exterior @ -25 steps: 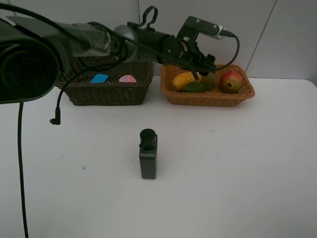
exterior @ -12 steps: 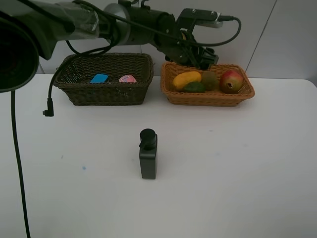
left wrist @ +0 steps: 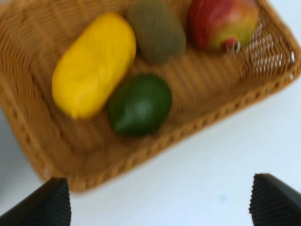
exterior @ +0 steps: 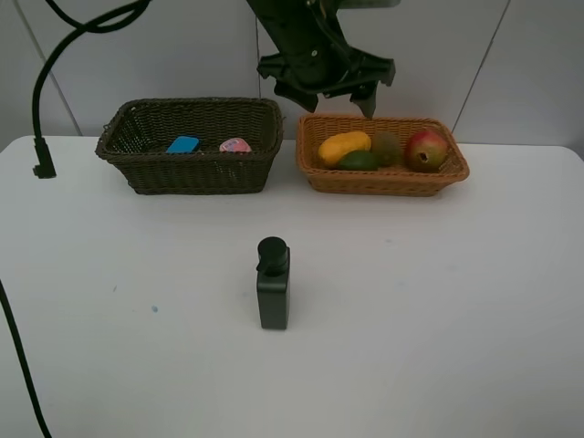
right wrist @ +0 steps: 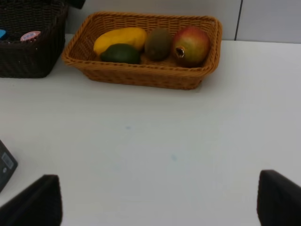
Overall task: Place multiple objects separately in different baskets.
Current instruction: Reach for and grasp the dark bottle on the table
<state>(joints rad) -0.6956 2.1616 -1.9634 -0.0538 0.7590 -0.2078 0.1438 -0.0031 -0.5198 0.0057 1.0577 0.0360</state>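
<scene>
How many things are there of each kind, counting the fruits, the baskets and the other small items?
Fruits: 4: mango, avocado, kiwi, pomegranate
Baskets: 2: dark basket, orange basket
Other small items: 3: blue block, pink item, dark bottle
Total: 9

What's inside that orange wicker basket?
The orange basket holds four fruits: a yellow mango, green avocado, brown kiwi and red pomegranate. Anything beneath them is hidden.
</scene>
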